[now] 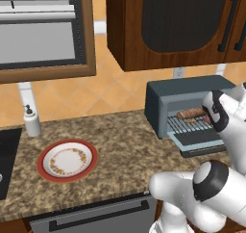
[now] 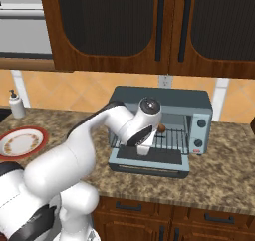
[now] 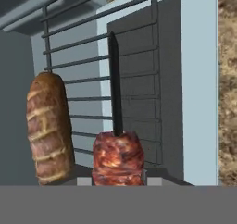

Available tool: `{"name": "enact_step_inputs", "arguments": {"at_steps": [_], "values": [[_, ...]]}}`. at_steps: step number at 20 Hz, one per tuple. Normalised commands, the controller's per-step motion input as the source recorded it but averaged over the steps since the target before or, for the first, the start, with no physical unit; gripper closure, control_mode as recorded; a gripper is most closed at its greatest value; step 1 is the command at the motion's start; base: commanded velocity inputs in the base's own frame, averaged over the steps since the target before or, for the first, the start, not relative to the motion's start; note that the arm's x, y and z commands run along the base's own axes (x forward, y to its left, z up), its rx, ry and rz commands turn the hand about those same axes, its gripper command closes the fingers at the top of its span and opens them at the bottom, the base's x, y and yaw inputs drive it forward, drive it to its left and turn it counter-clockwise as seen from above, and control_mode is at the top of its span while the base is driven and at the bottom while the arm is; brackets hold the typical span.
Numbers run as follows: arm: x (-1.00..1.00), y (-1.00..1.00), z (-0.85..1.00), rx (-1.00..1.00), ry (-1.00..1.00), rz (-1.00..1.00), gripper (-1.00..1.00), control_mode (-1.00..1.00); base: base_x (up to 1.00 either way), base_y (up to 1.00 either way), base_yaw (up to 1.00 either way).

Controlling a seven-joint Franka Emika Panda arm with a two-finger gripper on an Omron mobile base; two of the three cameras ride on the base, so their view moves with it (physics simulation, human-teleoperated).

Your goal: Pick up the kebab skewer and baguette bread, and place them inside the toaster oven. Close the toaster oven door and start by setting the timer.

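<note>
At the far left of the left base view a white soap bottle (image 1: pixel 32 121) is stood on the speckled counter (image 1: pixel 120 140) beside the edge of a dark stovetop (image 1: pixel 7 160). Right of it a red-rimmed plate (image 1: pixel 67 160) is laid flat, with nothing on it. Further right the toaster oven (image 1: pixel 185 102) is set against the wall under dark wood cabinets (image 1: pixel 168 25), its door (image 1: pixel 199 143) dropped open and level. The baguette (image 1: pixel 191 113) is lain on the wire rack (image 1: pixel 190 125), its long axis running across the oven, side to side.

In the right base view the arm is reached into the oven mouth, and a small brown lump of the baguette (image 2: pixel 162 128) is seen just over the rack. The knobs (image 2: pixel 201 123) are placed on the oven's right strip.

In the hand view the baguette (image 3: pixel 48 128) is shown at the left, parallel to the skewer. The meat (image 3: pixel 118 158) is clamped in the gripper (image 3: pixel 118 181), whose fingers are drawn together on it, and the thin stick (image 3: pixel 115 86) is pointed straight away from the hand, over the rack and the open door.
</note>
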Motion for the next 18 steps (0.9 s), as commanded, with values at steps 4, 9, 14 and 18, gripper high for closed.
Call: {"name": "enact_step_inputs", "arguments": {"at_steps": [4,9,14,18], "values": [[0.53,-0.10,0.00,0.00,0.00,0.00,1.00,-1.00,0.00,0.00,0.00],[0.12,-0.32,-0.15,0.00,0.00,-0.01,1.00,-1.00,0.00,0.00,0.00],[0.11,-0.15,-0.33,-0.03,0.00,0.00,1.00,-1.00,0.00,0.00,0.00],[0.15,-0.02,-0.03,0.00,0.00,-0.01,1.00,-1.00,0.00,0.00,0.00]]}}
